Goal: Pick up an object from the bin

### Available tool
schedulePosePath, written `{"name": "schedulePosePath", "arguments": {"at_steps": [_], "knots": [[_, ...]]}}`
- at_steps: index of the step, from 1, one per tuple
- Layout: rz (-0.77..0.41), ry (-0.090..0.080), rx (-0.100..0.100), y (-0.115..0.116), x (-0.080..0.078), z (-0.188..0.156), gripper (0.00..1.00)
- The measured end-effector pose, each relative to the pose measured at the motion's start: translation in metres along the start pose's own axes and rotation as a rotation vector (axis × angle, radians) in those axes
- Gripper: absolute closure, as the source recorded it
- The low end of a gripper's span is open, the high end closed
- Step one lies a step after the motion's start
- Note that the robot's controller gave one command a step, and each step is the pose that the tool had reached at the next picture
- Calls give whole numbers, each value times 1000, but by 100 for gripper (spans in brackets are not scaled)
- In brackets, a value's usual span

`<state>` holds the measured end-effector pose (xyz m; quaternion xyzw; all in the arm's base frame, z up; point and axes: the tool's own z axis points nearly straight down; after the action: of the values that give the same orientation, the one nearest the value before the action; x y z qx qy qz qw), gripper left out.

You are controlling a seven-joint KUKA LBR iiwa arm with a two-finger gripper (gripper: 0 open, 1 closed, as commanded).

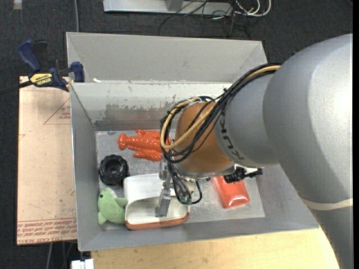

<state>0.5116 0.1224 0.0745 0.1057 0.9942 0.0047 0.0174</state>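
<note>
Grey metal bin (84,167), contents as found:
- Gripper (164,205) – lowered at the front of the bin, its tip inside a shallow white dish with an orange rim (140,209); whether it is open or closed cannot be told, and nothing is seen held.
- Green soft toy (110,207) – touching the dish's left end.
- Black ribbed ring (113,168) – just behind the toy.
- Orange lobster figure (143,142) – towards the back wall.
- Orange-red block (233,194) – right of the gripper, apart from the dish.
</note>
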Motion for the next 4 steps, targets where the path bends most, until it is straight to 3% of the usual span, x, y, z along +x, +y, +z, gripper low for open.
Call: {"name": "schedulePosePath", "arguments": {"at_steps": [1, 4], "knots": [[-47, 8, -5, -10, -12, -7, 100], [-47, 11, -4, -10, -11, -12, 100]]}}
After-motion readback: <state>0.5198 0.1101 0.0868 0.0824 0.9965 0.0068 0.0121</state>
